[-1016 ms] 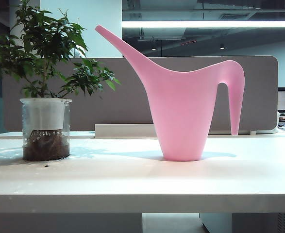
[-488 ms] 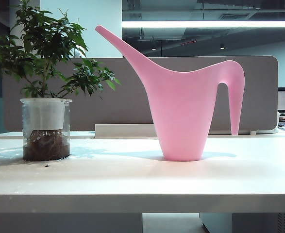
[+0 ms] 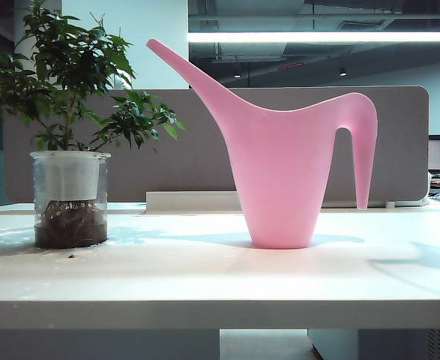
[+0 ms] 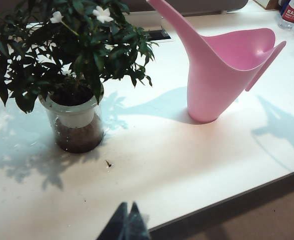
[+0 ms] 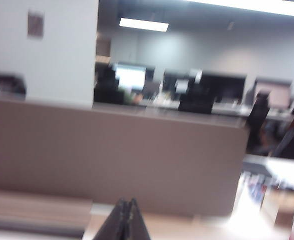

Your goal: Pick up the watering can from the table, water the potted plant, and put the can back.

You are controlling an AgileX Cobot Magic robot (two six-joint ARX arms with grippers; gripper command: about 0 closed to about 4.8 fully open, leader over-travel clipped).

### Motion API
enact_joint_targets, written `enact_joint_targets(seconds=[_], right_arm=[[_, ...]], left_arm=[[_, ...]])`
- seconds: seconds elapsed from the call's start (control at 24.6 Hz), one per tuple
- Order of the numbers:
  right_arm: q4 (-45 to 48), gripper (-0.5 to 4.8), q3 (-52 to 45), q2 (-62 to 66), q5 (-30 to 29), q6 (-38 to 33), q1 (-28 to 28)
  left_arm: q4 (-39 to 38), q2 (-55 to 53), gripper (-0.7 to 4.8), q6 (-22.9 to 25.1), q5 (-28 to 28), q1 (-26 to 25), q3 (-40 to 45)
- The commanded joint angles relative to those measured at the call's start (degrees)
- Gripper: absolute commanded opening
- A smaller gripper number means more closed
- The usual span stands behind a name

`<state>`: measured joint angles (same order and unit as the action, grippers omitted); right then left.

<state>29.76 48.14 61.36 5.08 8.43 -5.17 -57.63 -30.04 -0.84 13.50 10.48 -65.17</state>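
Exterior view: watering can stands mid-table — left hand, right hand pinched closed.

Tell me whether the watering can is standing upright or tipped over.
Upright. The watering can stands on its flat base on the table, spout slanting up toward the potted plant, with neither gripper touching it.

White table: watering can, potted plant

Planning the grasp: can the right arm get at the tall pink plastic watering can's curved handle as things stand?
Probably yes. The pink plastic watering can stands upright with its handle on the bare side, away from the potted plant. The shut right gripper faces the partition.
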Motion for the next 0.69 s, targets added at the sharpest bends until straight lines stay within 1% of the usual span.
enact_joint_targets(seconds=[0.04,0.16,0.2,0.24,0.28,0.37,0.49,0.61,0.69], right_arm=[[2.82,0.14,-7.34,-0.13,1.84,-1.77,-0.07],[7.69,0.15,-16.7,-0.33,1.86,-5.66,-0.96],[9.64,0.23,-19.23,-0.33,2.1,-5.92,-1.51],[13.97,0.26,-24.0,-0.33,3.56,-5.92,-2.78],[15.47,0.26,-26.38,-0.33,4.31,-5.92,-3.52],[15.69,0.26,-30.29,0.0,4.24,-5.86,-4.7],[17.81,0.29,-31.71,3.19,4.52,-5.86,-4.74],[23.96,0.99,-31.69,8.07,6.43,-5.88,-4.72],[27.96,1.15,-31.58,11.98,6.34,-6.08,-4.74]], left_arm=[[1.09,0.07,-0.05,0.2,0.9,0.0,-0.15],[1.07,0.09,-0.05,0.2,0.42,-0.02,-0.17],[1.07,0.09,-0.05,0.2,0.46,-0.02,-0.17],[1.09,0.09,-0.05,0.2,0.68,0.0,-0.17],[1.09,0.07,-0.05,0.2,0.81,-0.02,-0.15],[1.07,0.11,-0.05,0.2,0.59,0.0,-0.15],[1.09,0.09,-0.05,0.2,0.7,-0.02,-0.15],[1.07,0.11,-0.05,0.2,0.74,-0.02,-0.15],[1.07,0.09,-0.05,0.2,0.66,-0.02,-0.15]])
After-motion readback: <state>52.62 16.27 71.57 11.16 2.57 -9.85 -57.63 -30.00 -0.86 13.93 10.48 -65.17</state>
